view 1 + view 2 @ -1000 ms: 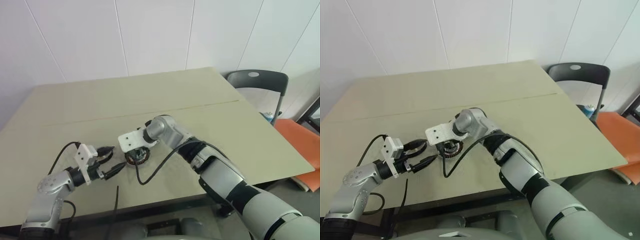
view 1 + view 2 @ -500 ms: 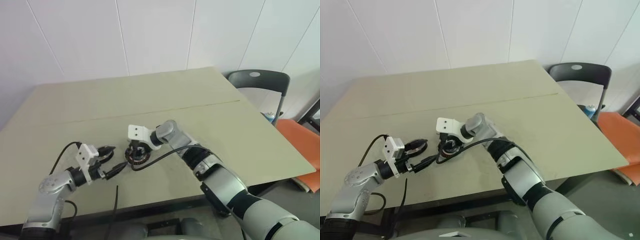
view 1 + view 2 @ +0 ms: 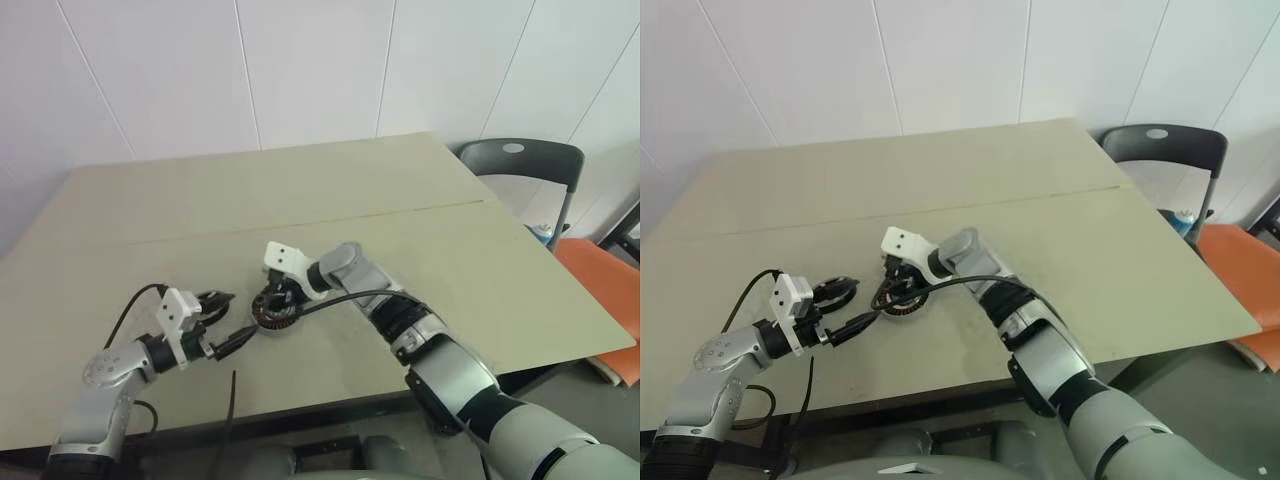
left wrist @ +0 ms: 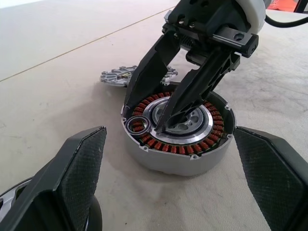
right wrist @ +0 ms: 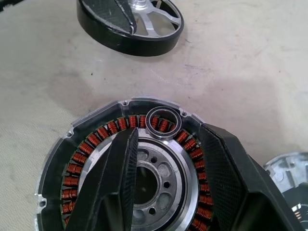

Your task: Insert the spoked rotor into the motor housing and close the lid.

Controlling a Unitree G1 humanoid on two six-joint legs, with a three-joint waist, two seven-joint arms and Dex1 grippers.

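1. Head view: the tan table (image 3: 400, 200) fills the middle of the frame, with a dark chair (image 3: 515, 160) at the upper right.
2. Head view: the motor housing (image 3: 275, 318) lies left of centre, near the table's front edge. The right gripper (image 3: 270, 300) reaches in from the right and points down onto it.
3. Head view: the left gripper (image 3: 228, 318) sits just left of the housing at the lower left. Its fingers are spread and aimed at the housing, and nothing is between them.
4. Left wrist view: the two black fingers stand wide apart and released, with the housing ahead between them and apart from both.
5. Left wrist view: the housing's copper-red windings ring a pale metal centre. A small loose metal ring (image 4: 135, 126) rests on the windings at the rim.
6. Left wrist view: the right gripper's fingers come down into the housing, parted. One tip is at the rim beside the small ring and the other is over the centre plate. I cannot tell whether either tip touches the ring.
7. Left wrist view: the lid (image 4: 118, 76) lies flat on the table just behind the housing, with its notched edge showing.
8. Right wrist view: the fingers are parted over the housing, holding nothing, and the small ring lies on the windings near their tips.
9. Right wrist view: the spoked rotor (image 5: 130, 24) lies flat on the table beyond the housing and apart from it. An edge of the lid shows beside the housing.
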